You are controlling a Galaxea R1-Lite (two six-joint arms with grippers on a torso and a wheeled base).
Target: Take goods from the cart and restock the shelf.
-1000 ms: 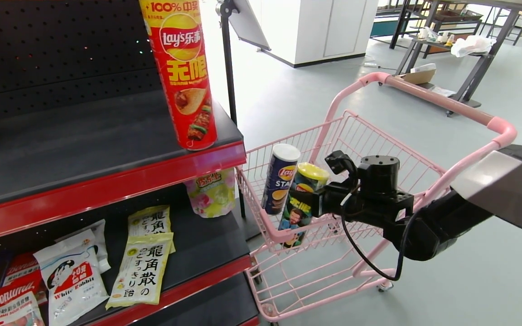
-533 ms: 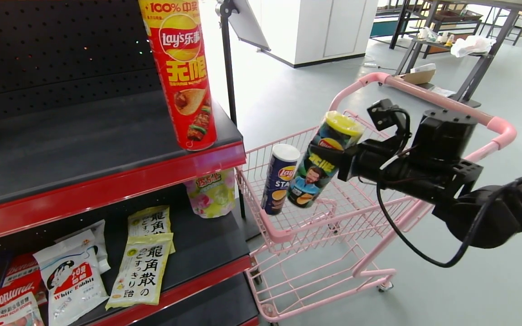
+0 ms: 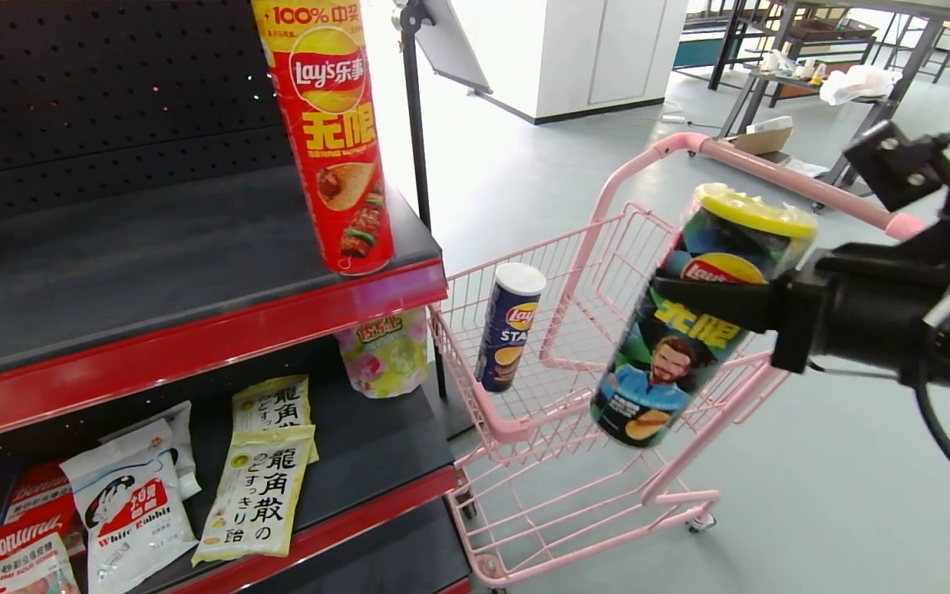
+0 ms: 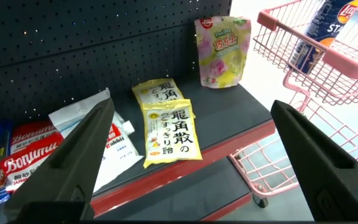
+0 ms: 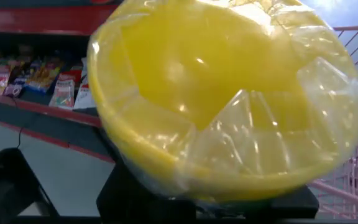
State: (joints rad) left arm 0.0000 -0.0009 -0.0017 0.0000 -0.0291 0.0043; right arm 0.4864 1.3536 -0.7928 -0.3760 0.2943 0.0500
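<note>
Chip can (image 3: 673, 363) clamped in right gripper (image 3: 710, 301), tilted in air near cart (image 3: 516, 429) rim; shelf edge (image 3: 195, 338) well apart.

The yellow-lidded can (image 3: 665, 371) clamped in the right hand (image 3: 718, 304) carries a round red logo above yellow characters. Beyond the hand toward the shelf (image 3: 195, 330), the dark blue can (image 3: 510, 326) in the cart (image 3: 772, 169) bears that logo with white letters; the tall red can (image 3: 335, 132) farther on shows large yellow characters.

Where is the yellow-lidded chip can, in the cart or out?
Out: the yellow-lidded chip can hangs tilted in the right gripper, above the pink cart.
</note>
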